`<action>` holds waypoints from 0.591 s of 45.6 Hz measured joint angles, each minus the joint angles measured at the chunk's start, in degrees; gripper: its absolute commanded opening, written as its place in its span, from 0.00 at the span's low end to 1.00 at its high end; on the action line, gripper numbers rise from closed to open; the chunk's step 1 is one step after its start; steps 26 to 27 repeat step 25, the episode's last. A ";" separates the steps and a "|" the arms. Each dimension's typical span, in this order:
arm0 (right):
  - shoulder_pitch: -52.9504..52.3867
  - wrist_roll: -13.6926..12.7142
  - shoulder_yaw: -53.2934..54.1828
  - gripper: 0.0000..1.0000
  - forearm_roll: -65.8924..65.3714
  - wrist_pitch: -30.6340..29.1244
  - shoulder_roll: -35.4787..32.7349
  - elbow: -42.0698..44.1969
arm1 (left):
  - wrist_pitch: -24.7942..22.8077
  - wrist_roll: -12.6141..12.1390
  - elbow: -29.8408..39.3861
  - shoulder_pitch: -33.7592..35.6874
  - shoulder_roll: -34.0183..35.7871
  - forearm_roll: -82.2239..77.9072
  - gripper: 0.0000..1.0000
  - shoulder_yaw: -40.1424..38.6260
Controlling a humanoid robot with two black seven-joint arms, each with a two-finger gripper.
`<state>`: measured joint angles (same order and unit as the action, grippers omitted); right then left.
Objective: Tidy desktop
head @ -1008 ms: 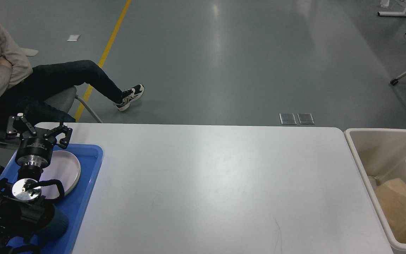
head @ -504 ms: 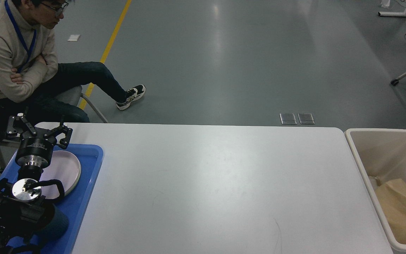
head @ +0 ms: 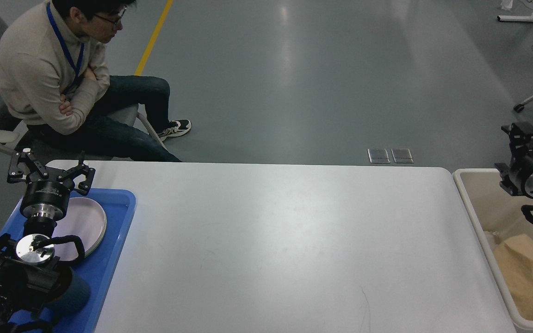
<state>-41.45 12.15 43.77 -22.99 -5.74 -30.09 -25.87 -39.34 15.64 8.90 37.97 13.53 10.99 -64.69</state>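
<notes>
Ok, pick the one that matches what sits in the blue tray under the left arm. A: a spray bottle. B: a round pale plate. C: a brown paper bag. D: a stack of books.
B: a round pale plate lies flat in the blue tray, partly hidden by the left gripper, which hangs open above it; the brown paper is over in the cream bin instead.
</notes>
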 measured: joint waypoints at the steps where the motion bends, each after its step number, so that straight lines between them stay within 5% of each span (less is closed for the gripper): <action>1: 0.32 1.33 1.53 1.00 0.00 -0.03 0.63 -0.29 | -0.01 0.00 0.01 0.00 0.00 0.00 0.96 0.00; 9: 1.80 8.88 7.98 1.00 -0.04 -0.17 5.40 -1.34 | -0.02 0.00 0.01 0.00 0.00 0.00 0.96 0.00; 27: 1.96 11.37 16.83 1.00 -0.05 -0.25 12.07 -1.46 | -0.03 0.00 0.01 0.00 0.00 0.00 0.96 0.00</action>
